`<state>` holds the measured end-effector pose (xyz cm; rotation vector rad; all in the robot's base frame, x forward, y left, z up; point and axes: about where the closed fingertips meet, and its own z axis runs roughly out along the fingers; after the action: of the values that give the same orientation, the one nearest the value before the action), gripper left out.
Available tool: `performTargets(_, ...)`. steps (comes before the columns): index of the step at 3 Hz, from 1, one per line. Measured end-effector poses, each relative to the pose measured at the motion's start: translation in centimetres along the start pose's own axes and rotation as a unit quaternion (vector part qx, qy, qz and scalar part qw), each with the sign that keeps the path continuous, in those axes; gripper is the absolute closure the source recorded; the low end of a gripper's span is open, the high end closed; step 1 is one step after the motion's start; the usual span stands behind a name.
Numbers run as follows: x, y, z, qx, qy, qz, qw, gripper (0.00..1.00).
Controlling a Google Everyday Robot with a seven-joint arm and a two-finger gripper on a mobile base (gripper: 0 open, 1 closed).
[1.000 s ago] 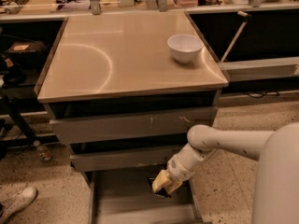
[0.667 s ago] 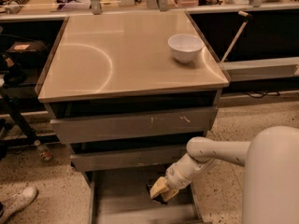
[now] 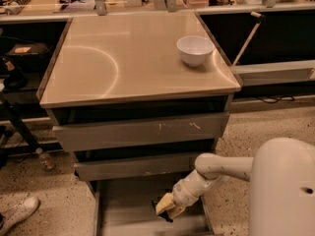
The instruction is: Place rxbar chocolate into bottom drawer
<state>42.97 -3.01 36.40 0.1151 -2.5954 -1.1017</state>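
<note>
Gripper (image 3: pixel 167 208) tight around rxbar chocolate (image 3: pixel 159 202), low inside bottom drawer (image 3: pixel 127 206), near its middle.

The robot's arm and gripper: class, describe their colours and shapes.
The arm is smooth, white and tubular, with a rounded elbow; no cables show. The gripper, over the bottom drawer, is pale tan.

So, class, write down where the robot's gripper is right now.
In the camera view, the gripper sits low, right of centre, over the floor of the open bottom drawer, beneath the middle drawer front.
</note>
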Motion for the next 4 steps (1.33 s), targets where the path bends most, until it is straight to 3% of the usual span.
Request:
performTargets(1, -1.5, -2.7, 4.6, -0.038, -0.007, 0.038, 0.9986, 1.0)
performTargets(2, -2.5, -4.2, 8.0, -0.063, 0.002, 0.055, 0.9965, 1.0)
performTargets(3, -2.5, -4.6, 8.6, -0.066, 0.003, 0.059, 0.9961, 1.0)
performTargets(4, -3.2, -4.1, 10.3, -0.08, -0.016, 0.054, 0.9952, 1.0)
